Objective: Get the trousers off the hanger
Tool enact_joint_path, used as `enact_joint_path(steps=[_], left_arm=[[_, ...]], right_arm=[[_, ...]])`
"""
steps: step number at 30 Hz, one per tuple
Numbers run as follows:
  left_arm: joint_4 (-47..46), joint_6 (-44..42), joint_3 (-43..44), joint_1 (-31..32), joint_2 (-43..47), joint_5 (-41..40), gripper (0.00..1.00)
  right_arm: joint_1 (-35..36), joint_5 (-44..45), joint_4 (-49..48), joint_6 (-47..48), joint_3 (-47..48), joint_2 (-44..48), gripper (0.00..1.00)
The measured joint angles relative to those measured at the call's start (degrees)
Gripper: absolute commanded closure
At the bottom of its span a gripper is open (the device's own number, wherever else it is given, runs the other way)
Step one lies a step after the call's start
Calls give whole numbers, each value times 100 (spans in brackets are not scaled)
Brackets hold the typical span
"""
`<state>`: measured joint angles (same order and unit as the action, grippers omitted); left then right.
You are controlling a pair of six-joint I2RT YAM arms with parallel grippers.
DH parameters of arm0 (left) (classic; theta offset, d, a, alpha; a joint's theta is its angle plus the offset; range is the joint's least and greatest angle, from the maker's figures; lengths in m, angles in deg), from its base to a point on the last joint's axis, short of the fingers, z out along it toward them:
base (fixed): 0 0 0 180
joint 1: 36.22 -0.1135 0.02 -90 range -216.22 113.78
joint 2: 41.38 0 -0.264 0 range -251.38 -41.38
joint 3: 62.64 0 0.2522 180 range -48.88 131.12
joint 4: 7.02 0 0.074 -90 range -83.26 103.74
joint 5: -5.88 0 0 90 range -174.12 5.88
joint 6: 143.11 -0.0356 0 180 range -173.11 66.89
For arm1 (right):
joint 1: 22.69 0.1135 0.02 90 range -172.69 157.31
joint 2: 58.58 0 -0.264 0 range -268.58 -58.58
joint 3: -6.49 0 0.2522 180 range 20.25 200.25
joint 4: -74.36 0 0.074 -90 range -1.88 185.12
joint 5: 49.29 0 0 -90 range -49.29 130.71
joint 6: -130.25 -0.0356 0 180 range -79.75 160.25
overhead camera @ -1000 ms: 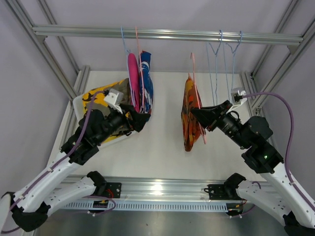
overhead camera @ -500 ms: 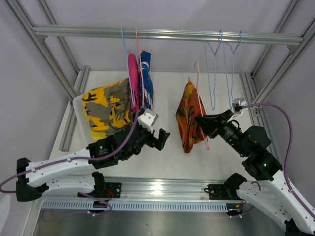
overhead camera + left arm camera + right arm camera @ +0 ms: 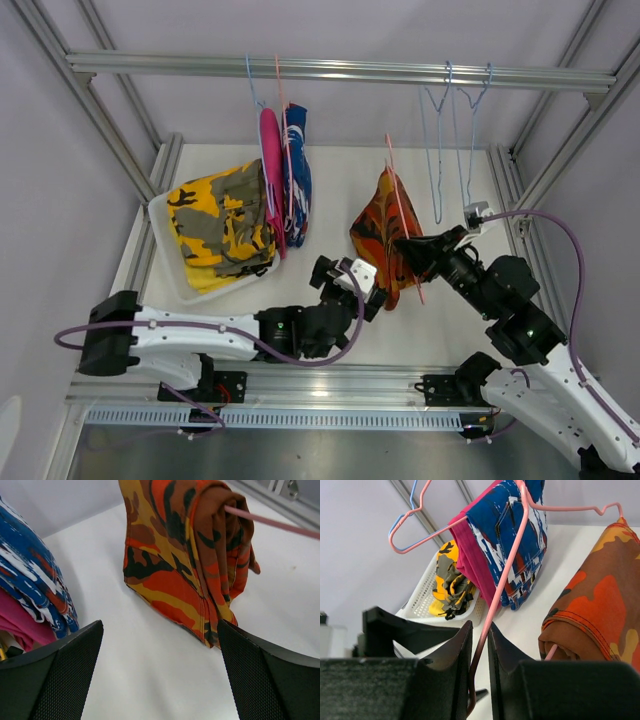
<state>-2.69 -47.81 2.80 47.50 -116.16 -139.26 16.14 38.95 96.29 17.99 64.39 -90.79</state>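
Note:
The orange camouflage trousers (image 3: 375, 245) hang folded over a pink hanger (image 3: 398, 195). My right gripper (image 3: 414, 250) is shut on that hanger's wire (image 3: 501, 592) and holds it off the rail. My left gripper (image 3: 347, 285) is open and empty, just left of and below the orange trousers (image 3: 185, 555), not touching them. The magenta trousers (image 3: 270, 165) and the blue-and-white trousers (image 3: 297, 170) hang on hangers from the rail. The yellow-and-dark camouflage trousers (image 3: 222, 222) lie in the white basket (image 3: 162, 240), with plain yellow cloth (image 3: 212, 276) under them.
Two empty blue hangers (image 3: 437, 150) hang from the metal rail (image 3: 340, 70) at the right. Frame posts stand at both sides. The basket also shows in the right wrist view (image 3: 417, 602), beyond my left arm (image 3: 405, 630).
My left arm has swung from the basket across to the right, its open gripper now beside the orange trousers. My right gripper has moved the hanger and orange trousers slightly left.

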Motion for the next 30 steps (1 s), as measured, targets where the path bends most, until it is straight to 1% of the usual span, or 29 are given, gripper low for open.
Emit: enact_joint_path(steps=[4, 14, 22, 27, 30], left_arm=[[-367, -177, 4, 31, -487, -192, 1], [-1419, -306, 76, 33, -1058, -365, 1], [-1963, -442, 673, 31, -1812, -361, 1], [-1867, -310, 1040, -44, -2138, -354, 1], [-1703, -74, 1078, -146, -2179, -315, 0]], right_arm=[[2, 0, -20, -17, 0, -50, 100], [2, -2, -35, -138, 0, -151, 100], [0, -2, -35, -258, 0, -205, 100], [-4, -2, -15, -271, 2, -164, 100], [-4, -2, 59, -267, 4, -85, 100]])
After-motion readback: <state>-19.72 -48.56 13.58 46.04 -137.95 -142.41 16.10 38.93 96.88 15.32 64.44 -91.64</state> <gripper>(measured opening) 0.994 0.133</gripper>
